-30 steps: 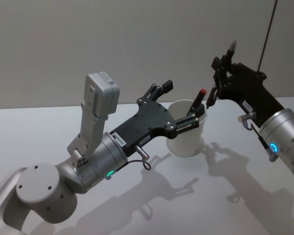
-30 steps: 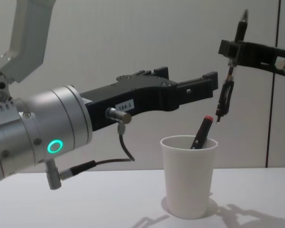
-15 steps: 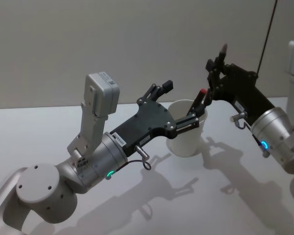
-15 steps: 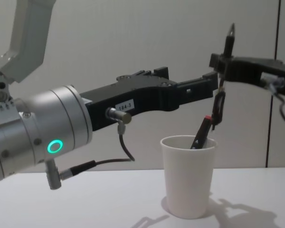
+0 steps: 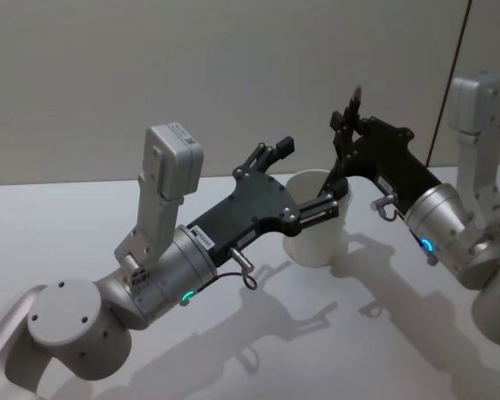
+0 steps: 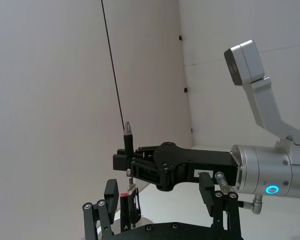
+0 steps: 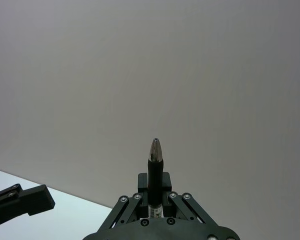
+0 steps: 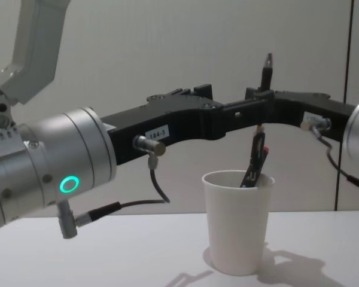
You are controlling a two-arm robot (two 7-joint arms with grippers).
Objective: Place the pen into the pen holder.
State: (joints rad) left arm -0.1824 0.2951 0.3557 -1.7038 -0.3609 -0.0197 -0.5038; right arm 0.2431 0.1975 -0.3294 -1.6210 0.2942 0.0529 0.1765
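Two arms meet over the pale tabletop (image 5: 233, 350). Left pincer (image 5: 312, 179) reaches forward with its fingers spread wide above the white paper-cup pen holder (image 8: 236, 230), clamping nothing. Right pincer (image 5: 347, 133) hovers just above the cup's far rim, closed on a dark pen (image 7: 155, 170) held upright, tip up. Another pen (image 8: 255, 161), red-capped, leans inside the holder.
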